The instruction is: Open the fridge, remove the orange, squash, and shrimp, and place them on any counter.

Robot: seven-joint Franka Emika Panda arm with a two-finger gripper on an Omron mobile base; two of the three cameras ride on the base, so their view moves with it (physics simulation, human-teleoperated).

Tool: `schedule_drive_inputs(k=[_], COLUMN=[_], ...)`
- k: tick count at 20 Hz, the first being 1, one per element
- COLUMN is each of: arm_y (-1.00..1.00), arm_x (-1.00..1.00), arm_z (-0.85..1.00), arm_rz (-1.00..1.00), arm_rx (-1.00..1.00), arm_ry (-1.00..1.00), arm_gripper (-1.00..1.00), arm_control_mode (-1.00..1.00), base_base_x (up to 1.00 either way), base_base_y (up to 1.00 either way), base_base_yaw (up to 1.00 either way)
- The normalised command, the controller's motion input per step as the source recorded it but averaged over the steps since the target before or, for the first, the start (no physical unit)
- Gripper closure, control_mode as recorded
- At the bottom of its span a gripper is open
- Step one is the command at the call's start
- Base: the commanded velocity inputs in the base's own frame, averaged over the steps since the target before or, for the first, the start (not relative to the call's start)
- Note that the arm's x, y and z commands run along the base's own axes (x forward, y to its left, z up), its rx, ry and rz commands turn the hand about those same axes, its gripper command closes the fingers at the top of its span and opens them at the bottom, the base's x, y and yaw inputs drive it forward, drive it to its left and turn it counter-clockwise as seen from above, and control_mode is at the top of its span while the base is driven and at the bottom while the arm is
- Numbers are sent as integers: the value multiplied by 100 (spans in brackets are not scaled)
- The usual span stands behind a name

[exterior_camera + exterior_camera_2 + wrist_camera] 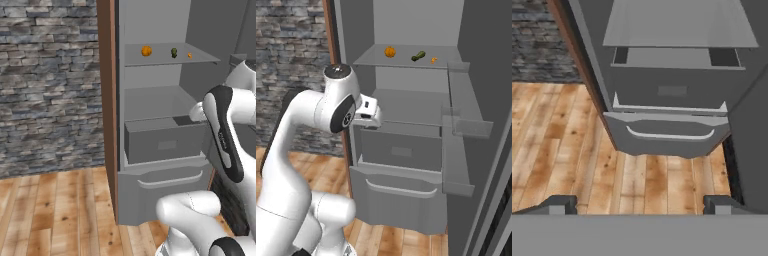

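Note:
The fridge (150, 25) (416, 15) stands open. On its upper shelf lie, left to right, the orange (146, 51) (390, 51), the dark green squash (174, 52) (418, 56) and the tiny shrimp (189, 56) (434, 60). My gripper (639, 205) is open, its fingertips (559, 204) wide apart with nothing between them. It looks down at the fridge's grey drawer (672, 90) and the wooden floor. My hand (368, 114) hangs in front of the fridge at the middle shelf's height, well below the three foods. The counter is out of view.
The open fridge door (461, 115) with its bins juts out on the right. A brown wooden panel (106, 100) flanks the fridge on the left, with a stone wall (50, 85) beyond. A lower drawer with a curved handle (669, 135) sits near the wooden floor (55, 210).

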Motion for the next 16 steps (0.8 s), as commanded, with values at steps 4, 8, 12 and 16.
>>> schedule_drive_inputs(k=[4,8,12,16], arm_y=[88,51,2,0], arm_x=[-18,-10,-40,-63], arm_z=[0,2,2,0], arm_rz=[9,1,4,-4], arm_rx=[-2,0,0,0], arm_ry=[0,3,0,-4], arm_gripper=[-100,-100,-100,-100], arm_control_mode=[-100,-100,-100,-100], base_base_x=[0,0,0,0], base_base_y=[0,0,0,0], base_base_yaw=[0,0,0,0])
